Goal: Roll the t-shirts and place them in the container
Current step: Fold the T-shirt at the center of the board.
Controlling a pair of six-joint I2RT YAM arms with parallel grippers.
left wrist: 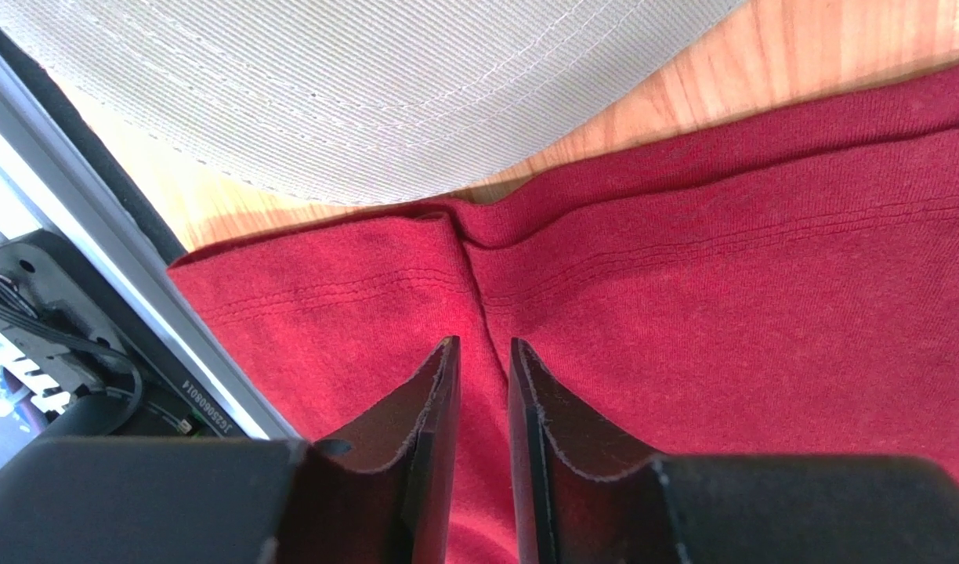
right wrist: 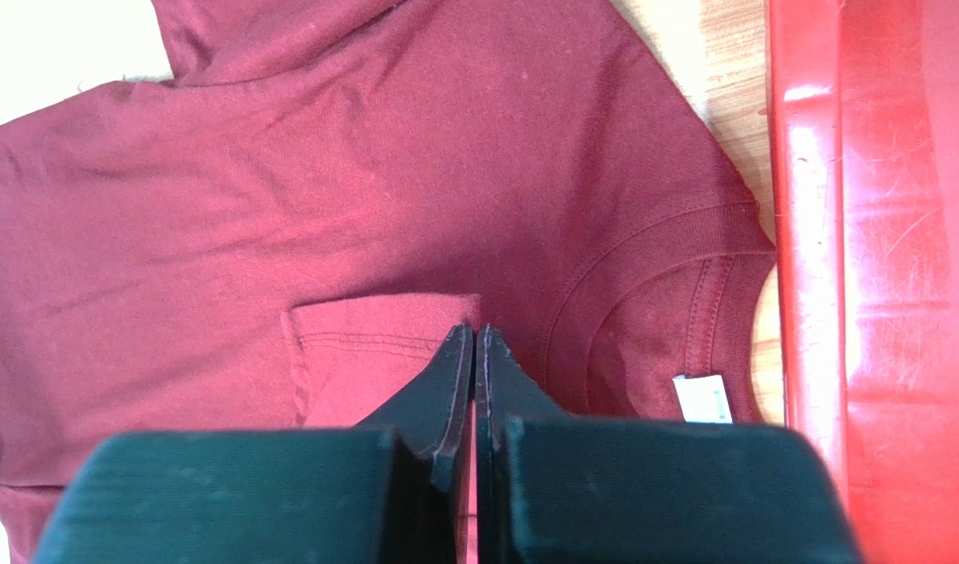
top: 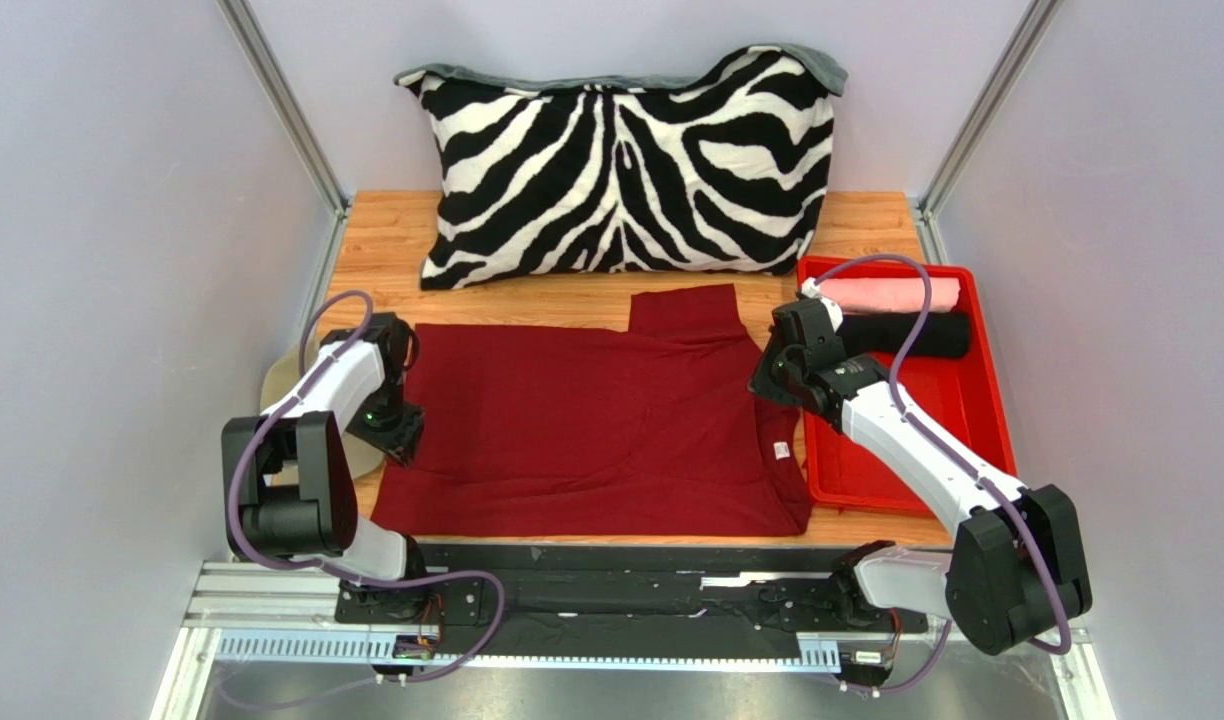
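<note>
The maroon t-shirt [top: 588, 435] lies spread flat on the wooden table, with its neck and white label [top: 781, 450] to the right. My left gripper [top: 397, 435] is at the shirt's left hem. In the left wrist view its jaws [left wrist: 484, 347] stand narrowly apart, just above the maroon fabric [left wrist: 743, 294]. My right gripper [top: 765, 387] is near the collar. In the right wrist view it [right wrist: 474, 335] is shut on a folded-over sleeve [right wrist: 378, 341], beside the label [right wrist: 699, 397]. The rolled pink tee [top: 911, 293] and the rolled black tee [top: 911, 333] lie in the tray.
The bright red plastic tray [top: 979, 435] sits along the shirt's right side and shows close in the right wrist view [right wrist: 896, 235]. The zebra-striped pillow [top: 626, 165] stands across the back. A beige ribbed cloth [left wrist: 367, 82] lies at the table's left edge by my left gripper.
</note>
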